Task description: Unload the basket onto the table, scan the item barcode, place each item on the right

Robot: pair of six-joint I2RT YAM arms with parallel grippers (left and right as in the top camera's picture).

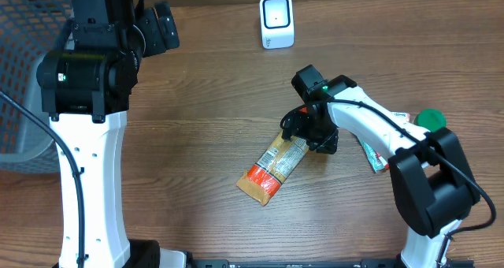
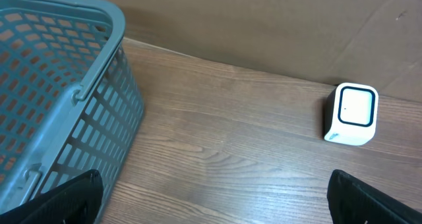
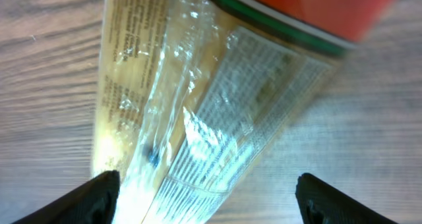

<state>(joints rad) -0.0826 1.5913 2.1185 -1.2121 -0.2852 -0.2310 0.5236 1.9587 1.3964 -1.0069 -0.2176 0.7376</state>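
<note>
Overhead view, right arm over the item: the packet [image 1: 272, 167] lies flat on the table [image 1: 205, 102], right of centre. Its long axis runs on a diagonal, with one orange-red end toward the near edge and my left arm and the other toward the far right, the pale printed middle under my right pincer [image 1: 305, 134]. My right arm reaches in from the near right corner, forearm slanting leftward, wrist bent down over that pale middle. Right wrist view: the packet [image 3: 198, 99] fills the frame, clear film and fine print facing up, orange band at the top. The right pincer [image 3: 208, 197] stands wide astride it, one fingertip [image 3: 99, 194] just beside the packet's edge and the other apart from it, gripping nothing. Whether the print includes the barcode I cannot tell. My left arm stands upright at the left side, its pincer [image 1: 161, 27] far back near the basket [image 1: 20, 79]. Left wrist view: the left pincer [image 2: 211, 201] is fully spread and empty, with the white scanner [image 2: 351, 114] ahead to its right at the far edge.
</note>
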